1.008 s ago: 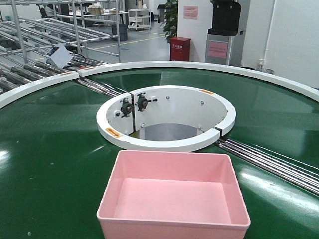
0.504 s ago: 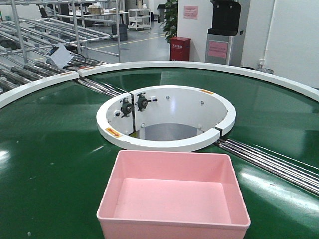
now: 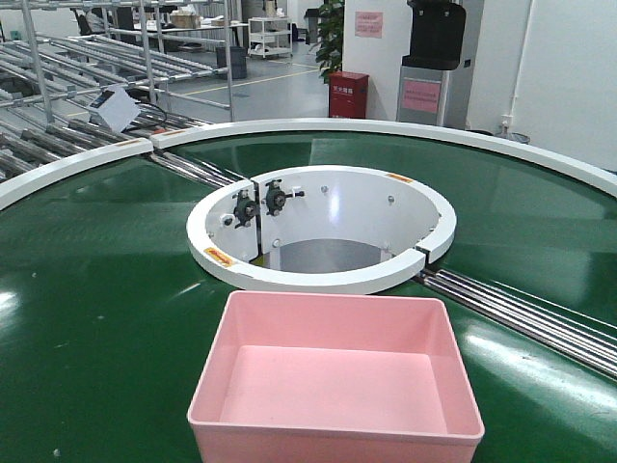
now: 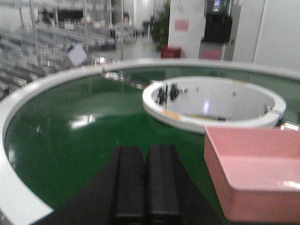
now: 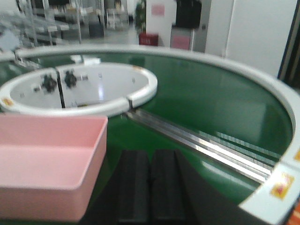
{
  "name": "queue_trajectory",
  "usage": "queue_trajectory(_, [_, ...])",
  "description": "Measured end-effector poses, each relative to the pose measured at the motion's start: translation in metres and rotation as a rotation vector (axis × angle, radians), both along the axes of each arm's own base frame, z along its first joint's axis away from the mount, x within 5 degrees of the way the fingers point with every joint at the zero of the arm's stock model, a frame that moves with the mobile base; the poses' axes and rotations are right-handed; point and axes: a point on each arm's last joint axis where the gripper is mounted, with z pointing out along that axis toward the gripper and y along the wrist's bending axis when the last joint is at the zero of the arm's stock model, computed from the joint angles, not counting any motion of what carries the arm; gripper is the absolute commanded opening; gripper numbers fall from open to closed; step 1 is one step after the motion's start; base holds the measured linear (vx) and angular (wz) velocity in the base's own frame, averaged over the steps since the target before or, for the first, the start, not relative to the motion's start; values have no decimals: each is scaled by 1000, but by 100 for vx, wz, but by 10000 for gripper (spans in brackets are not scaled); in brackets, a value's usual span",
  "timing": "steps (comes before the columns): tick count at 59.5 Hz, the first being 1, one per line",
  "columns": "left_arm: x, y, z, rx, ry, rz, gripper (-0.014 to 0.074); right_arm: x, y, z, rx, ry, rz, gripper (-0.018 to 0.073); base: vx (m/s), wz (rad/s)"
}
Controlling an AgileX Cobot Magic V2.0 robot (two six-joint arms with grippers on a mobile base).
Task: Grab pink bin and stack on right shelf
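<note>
Two grippers: my left gripper and right gripper, both closed, empty.
Pink bin: on the green table, between them, neither arm clearly nearer.
Long axis: crosswise to me.

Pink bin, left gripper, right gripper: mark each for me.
pink bin [image 3: 333, 388], front view, middle of its floor.
left gripper [image 4: 144, 153], left wrist view, seam between its shut fingertips.
right gripper [image 5: 151, 158], right wrist view, seam between its shut fingertips.

Open green belt both sides of pink bin, white ring just behind
</note>
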Motion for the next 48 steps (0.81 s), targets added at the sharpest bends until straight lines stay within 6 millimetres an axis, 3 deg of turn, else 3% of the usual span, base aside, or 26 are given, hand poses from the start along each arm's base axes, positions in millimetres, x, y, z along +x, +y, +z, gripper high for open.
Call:
queue_trajectory(10, [29,-1,-13,7,286,-3,-6,24,-1,-21,-1,361,-30,-9,0,0])
queue_trajectory(23, [49,-1,-22,11,411,-3,44,46,0,-46,2,548,-30,27,0,0])
queue_trajectory(30, [61,-2,-30,46,504,-15,183,56,1,-52,-20,613,-13,153,0,0])
queue_trajectory(40, [78,-5,-43,80,635,-65,448,70,7,-62,-22,702,51,442,0,0])
queue_trajectory(48, [91,-15,-44,122,683,-165,570,79,16,-68,-41,766,133,611,0,0])
